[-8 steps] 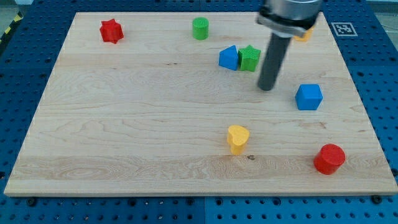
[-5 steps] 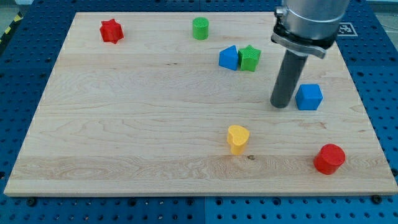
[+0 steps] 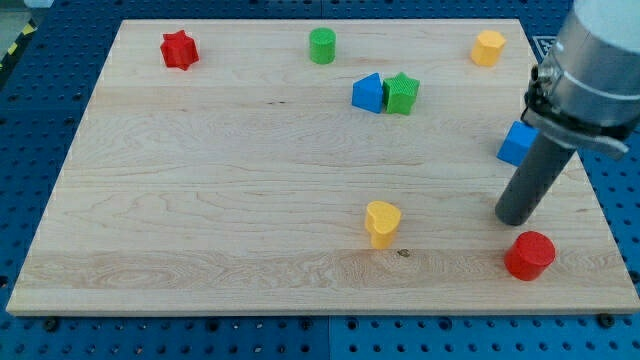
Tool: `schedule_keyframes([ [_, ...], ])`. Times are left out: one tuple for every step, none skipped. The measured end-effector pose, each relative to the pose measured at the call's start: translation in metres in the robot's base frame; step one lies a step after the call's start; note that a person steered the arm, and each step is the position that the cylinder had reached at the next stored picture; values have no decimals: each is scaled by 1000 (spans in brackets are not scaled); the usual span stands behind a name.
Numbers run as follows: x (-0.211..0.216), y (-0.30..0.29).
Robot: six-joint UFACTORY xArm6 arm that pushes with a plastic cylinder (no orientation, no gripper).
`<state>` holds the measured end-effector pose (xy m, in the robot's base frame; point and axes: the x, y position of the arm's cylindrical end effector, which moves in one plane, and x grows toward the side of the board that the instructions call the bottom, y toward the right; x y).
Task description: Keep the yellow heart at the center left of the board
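Note:
The yellow heart (image 3: 382, 222) lies low on the wooden board (image 3: 200, 200), a little right of the middle. My tip (image 3: 514, 219) rests on the board well to the heart's right, just above the red cylinder (image 3: 529, 255). The rod partly hides a blue cube (image 3: 516, 143) behind it at the right edge.
A red star (image 3: 179, 49) sits at the top left, a green cylinder (image 3: 322, 46) at the top middle. A blue block (image 3: 368, 93) touches a green star (image 3: 402, 94). A yellow block (image 3: 488, 47) sits at the top right.
My tip has moved down and to the right, from beside the green star to just above the red cylinder. The blue cube has shifted slightly right. The yellow heart has not moved.

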<state>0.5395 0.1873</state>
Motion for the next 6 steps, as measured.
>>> schedule_keyframes([
  [20, -42],
  [21, -119],
  [2, -200],
  [-6, -207],
  [-1, -183],
  [-28, -178],
])
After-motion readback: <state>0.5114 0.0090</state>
